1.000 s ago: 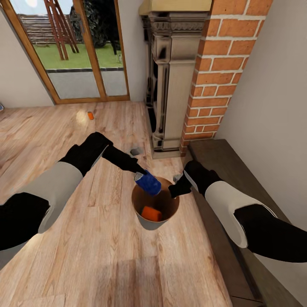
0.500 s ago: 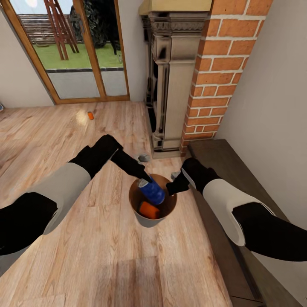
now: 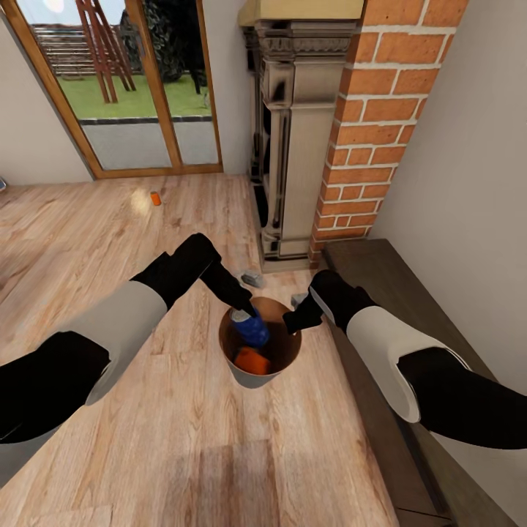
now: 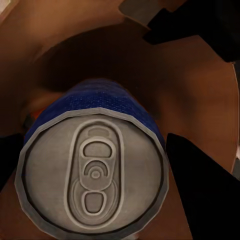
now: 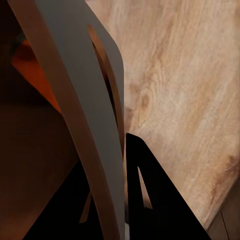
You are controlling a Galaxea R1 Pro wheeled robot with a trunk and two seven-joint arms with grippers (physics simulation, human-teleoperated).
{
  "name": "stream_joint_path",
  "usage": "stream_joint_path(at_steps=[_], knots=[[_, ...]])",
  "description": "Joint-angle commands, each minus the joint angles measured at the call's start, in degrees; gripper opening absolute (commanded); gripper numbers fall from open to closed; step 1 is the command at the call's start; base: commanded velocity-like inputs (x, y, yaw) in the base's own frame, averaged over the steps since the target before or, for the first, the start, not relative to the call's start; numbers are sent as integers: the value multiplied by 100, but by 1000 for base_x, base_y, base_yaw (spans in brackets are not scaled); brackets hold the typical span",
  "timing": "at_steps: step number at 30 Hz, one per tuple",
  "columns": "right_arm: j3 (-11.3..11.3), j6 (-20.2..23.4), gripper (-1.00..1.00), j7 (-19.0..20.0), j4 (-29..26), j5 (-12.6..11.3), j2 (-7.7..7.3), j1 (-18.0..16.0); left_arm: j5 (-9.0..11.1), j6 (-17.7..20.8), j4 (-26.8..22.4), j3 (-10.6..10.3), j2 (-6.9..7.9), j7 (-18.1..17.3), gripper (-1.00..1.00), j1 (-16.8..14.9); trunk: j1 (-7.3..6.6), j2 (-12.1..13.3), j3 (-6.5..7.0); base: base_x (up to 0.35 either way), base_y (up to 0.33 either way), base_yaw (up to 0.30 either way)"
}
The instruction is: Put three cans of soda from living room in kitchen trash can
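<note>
Two hands at the trash can (image 3: 241, 373): left hand (image 3: 244, 311) holds a soda can (image 3: 251, 329) inside; right hand (image 3: 291, 322) pinches its rim.

Both arms reach forward and down, tools close together.
Left tool (image 3: 245, 311) angles down, fingers clamped on a can (image 3: 251, 329); right tool (image 3: 291, 322) points inward, fingers pinching the bin (image 3: 258, 379) rim.
</note>
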Motion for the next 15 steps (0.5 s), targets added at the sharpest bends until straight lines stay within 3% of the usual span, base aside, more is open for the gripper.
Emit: stream_joint_path(at_steps=[1,12,15], knots=[[-43,35,-100,41,-2,-176,2,-1,-13,0,-1,-2,-13,6,-100,3,0,0,1,0,0,0],[-42,35,-100,37,-7,-173,55,-39,-42,0,2,-11,-137,29,-100,20,0,0,1,0,0,0],[-44,35,-100,40,-7,-175,58,-42,-45,0,2,-137,-144,30,-100,27,0,0,1,0,0,0]])
